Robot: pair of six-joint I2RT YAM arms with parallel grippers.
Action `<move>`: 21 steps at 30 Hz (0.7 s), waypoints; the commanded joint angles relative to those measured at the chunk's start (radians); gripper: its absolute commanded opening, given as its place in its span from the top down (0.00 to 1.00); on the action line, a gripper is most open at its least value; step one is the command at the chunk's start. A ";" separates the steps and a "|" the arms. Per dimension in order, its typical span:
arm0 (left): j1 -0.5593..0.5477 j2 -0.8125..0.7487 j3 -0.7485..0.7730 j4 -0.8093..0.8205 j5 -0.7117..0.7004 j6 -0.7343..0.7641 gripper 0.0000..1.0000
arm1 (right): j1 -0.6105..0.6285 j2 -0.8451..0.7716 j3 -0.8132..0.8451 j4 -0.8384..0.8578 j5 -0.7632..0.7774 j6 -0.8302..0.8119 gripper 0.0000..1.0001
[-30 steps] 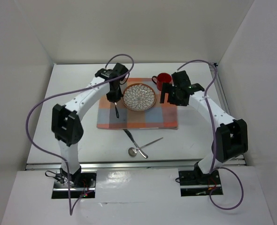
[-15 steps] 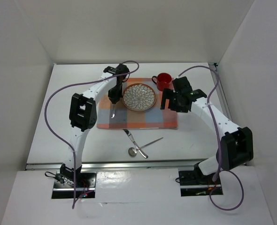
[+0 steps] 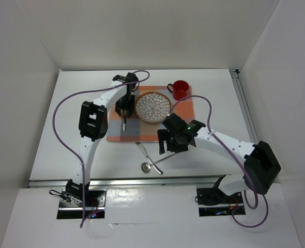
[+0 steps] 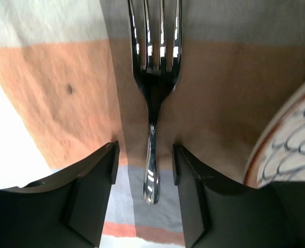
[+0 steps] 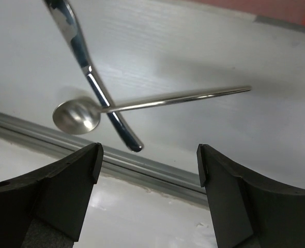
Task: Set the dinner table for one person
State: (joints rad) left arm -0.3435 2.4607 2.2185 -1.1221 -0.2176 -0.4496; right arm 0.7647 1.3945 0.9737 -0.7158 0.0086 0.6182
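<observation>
The white dinner table (image 3: 80,129) carries an orange-and-blue checked mat (image 3: 178,129). On the mat stand a patterned plate (image 3: 153,107) and, at its far right corner, a red mug (image 3: 180,89). A fork (image 4: 153,77) lies flat on the mat left of the plate (image 4: 292,150); it also shows in the top view (image 3: 124,124). My left gripper (image 4: 145,149) is open, its jaws either side of the fork handle without touching it. A knife (image 5: 88,72) and a spoon (image 5: 75,116) lie crossed on the bare table. My right gripper (image 5: 149,150) is open and empty above them.
The knife (image 3: 142,151) and spoon (image 3: 146,166) lie close to the table's front edge, where a metal rail (image 5: 157,173) runs. White walls enclose the table on three sides. The right arm (image 3: 219,142) reaches across the front right of the mat.
My right gripper has swung from beside the red mug down to the front, over the knife and spoon. My left gripper has lowered and opened; the fork now lies on the mat.
</observation>
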 commanded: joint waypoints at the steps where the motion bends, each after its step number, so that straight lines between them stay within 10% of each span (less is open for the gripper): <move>1: -0.005 -0.104 -0.017 -0.010 0.020 0.005 0.37 | 0.071 -0.002 -0.001 0.021 0.030 0.046 0.15; 21: -0.005 -0.671 -0.444 0.050 -0.082 -0.141 0.35 | 0.116 0.195 0.004 0.202 -0.159 0.110 0.40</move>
State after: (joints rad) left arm -0.3473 1.8065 1.8046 -1.0920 -0.3088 -0.5629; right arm 0.8829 1.6085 0.9970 -0.6262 -0.1108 0.7025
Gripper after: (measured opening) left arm 0.652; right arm 0.610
